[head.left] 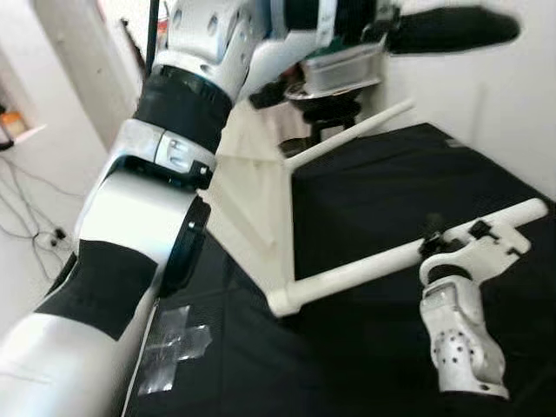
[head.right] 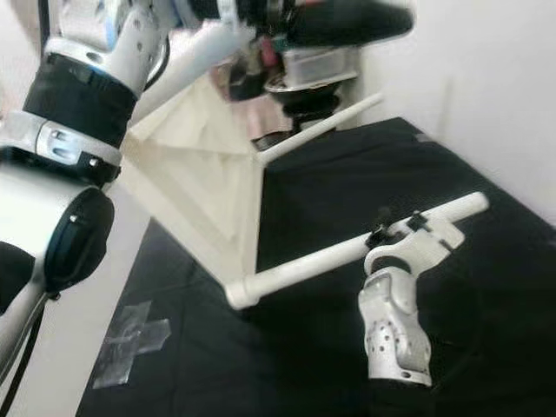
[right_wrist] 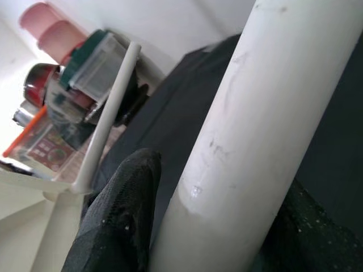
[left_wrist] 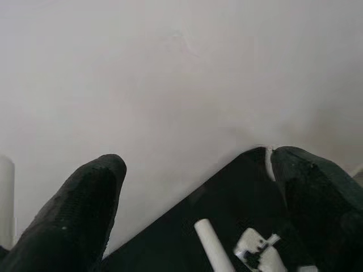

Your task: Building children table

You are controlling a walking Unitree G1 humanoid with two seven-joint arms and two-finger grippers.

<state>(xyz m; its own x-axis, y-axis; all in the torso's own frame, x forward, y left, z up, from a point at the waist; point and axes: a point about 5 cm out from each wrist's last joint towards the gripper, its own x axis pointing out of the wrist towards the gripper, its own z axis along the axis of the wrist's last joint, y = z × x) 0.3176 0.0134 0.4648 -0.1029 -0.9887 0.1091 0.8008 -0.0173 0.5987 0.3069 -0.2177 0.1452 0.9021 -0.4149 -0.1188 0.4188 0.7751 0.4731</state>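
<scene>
Cream children table (head.left: 252,187) tipped sideways, white legs outward; right fingers (right_wrist: 122,221) grasping leg (head.left: 391,258); left fingers (left_wrist: 79,215) spread, empty.

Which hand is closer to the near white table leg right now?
Right. The right hand is clamped around the near table leg; the left hand is raised well above it, open.

Smooth white table leg (right_wrist: 255,130) (faintly scuffed); matt black cloth (head.left: 391,191); rough fingers (right_wrist: 122,221).

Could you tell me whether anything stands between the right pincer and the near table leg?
Nothing does: the right pincer is already closed around the near table leg, which lies over the black cloth.
</scene>
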